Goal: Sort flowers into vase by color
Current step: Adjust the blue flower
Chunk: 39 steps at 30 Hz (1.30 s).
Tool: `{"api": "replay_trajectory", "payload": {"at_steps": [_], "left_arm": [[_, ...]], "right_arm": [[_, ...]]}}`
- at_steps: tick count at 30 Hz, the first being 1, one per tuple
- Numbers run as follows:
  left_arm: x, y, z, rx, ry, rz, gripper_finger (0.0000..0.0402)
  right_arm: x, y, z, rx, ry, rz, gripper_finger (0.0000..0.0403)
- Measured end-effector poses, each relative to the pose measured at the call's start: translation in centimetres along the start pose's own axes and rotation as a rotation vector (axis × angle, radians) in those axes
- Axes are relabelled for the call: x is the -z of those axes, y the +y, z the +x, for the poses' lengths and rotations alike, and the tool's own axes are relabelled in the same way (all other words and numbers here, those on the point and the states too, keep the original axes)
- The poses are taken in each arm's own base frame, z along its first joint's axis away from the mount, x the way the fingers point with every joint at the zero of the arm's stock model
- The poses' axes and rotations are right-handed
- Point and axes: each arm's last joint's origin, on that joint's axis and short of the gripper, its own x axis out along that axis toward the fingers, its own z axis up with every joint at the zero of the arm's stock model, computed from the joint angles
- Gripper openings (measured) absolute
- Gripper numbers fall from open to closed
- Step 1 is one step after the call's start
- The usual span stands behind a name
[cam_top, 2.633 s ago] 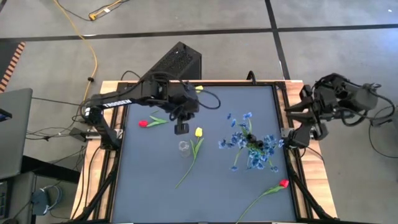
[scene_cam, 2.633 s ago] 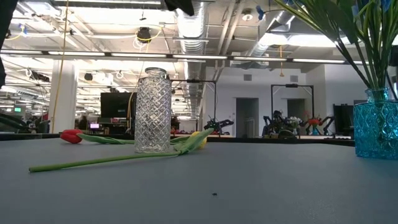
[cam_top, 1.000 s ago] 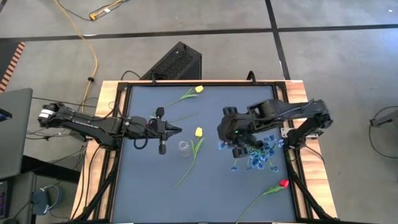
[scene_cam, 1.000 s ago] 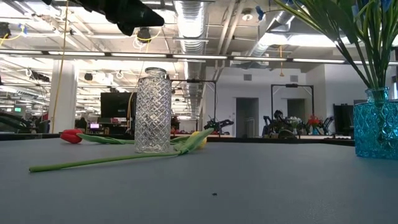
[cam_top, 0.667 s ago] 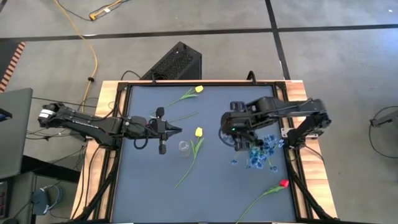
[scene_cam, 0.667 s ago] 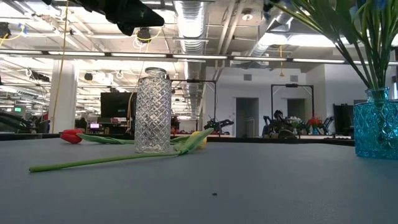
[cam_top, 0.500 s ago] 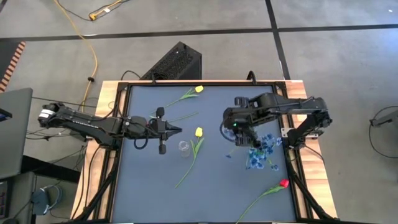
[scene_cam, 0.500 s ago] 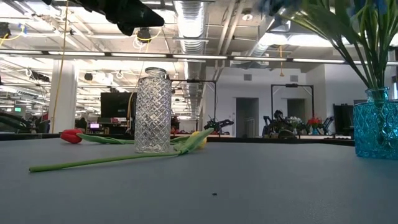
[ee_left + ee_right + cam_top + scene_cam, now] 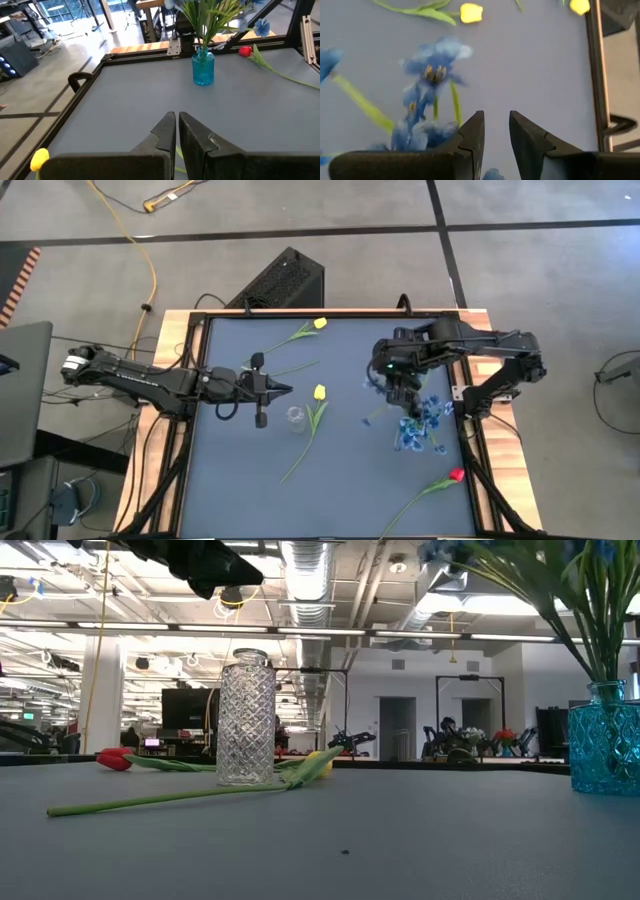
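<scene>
Right gripper (image 9: 402, 387) hangs over the blue bunch (image 9: 415, 423) in the blue vase (image 9: 203, 69), fingers (image 9: 470, 137) parted by a narrow gap; whether a stem sits between them cannot be told. Likely step: tending the blue flowers. Next move calls for clearing the bunch, then going for a loose tulip. Left gripper (image 9: 176, 131) waits closed and empty, near the clear vase (image 9: 295, 418). Yellow tulips (image 9: 319, 392) and red tulip (image 9: 456, 475) lie on the table (image 9: 340, 480). The blue vase's mouth is hidden under blossoms.
</scene>
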Motion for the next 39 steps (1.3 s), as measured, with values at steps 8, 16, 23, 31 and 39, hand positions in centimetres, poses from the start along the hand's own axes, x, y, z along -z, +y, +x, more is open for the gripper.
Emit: {"api": "replay_trajectory", "payload": {"at_steps": [8,16,23,31,39], "left_arm": [[0.0,0.0,0.0,-0.001,0.003,0.003,0.0011],[-0.2,0.1,0.0,-0.015,-0.017,-0.004,0.0011],[-0.2,0.1,0.0,-0.022,-0.016,-0.014,0.0011],[-0.2,0.2,0.0,-0.047,-0.014,-0.015,0.0011],[-0.2,0.2,0.0,-0.051,-0.014,-0.019,0.0011]], "right_arm": [[3.2,-0.8,0.1,0.008,0.021,0.092,0.0116],[3.8,-0.7,0.7,0.006,0.008,0.12,0.0116],[3.6,-0.7,0.8,0.028,-0.001,0.132,0.0116],[4.4,-1.1,-0.4,0.032,0.005,0.179,0.0116],[4.3,-1.7,-2.8,0.011,-0.09,0.17,0.0116]]}}
